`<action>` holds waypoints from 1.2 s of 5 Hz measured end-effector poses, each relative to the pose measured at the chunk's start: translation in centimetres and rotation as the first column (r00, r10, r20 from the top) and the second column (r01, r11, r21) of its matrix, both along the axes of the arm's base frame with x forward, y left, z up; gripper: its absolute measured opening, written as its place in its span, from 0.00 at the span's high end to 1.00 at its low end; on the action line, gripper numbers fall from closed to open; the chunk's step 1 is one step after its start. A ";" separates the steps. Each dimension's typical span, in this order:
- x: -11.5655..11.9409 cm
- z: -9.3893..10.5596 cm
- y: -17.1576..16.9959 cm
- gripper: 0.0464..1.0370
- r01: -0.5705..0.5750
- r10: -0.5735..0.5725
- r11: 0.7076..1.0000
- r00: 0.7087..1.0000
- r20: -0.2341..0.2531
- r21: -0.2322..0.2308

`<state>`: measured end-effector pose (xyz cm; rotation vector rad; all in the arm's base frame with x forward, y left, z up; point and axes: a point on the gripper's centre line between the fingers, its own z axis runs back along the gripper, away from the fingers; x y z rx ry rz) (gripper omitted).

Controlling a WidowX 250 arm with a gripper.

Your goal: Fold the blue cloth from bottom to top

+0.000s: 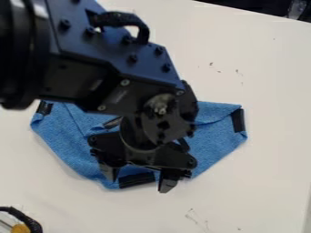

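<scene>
Nearest you, in the lower left corner, one black loop [25,216] shows in part, with one yellow piece [20,228] beside it. Farther in, you see one gripper [138,178], its two fingers [168,181] pointing down over the near edge of the cloth and set wide apart. One blue cloth [57,136] lies on the table [267,150], beneath the gripper and partly hidden by it; its near end narrows and its far side is broader. You can count four black strips on the cloth: the near strip [137,179] between the fingers as you look down, the middle strip [112,123] partly covered by the gripper, the right-hand strip [238,120] and the left-hand strip [44,108] at the two sides. A fold line crosses the cloth toward its right end. One arm [121,63] enters from your upper left, with one curved cable [129,18] on top. The table is white, with a few small dark marks [211,64]. Past its far edge, at upper right, you find a dark area [249,3].
</scene>
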<state>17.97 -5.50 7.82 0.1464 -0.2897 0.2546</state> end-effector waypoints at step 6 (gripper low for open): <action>3.6 -7.2 2.3 0.04 0.049 -0.062 0.988 0.995 -0.083 -0.146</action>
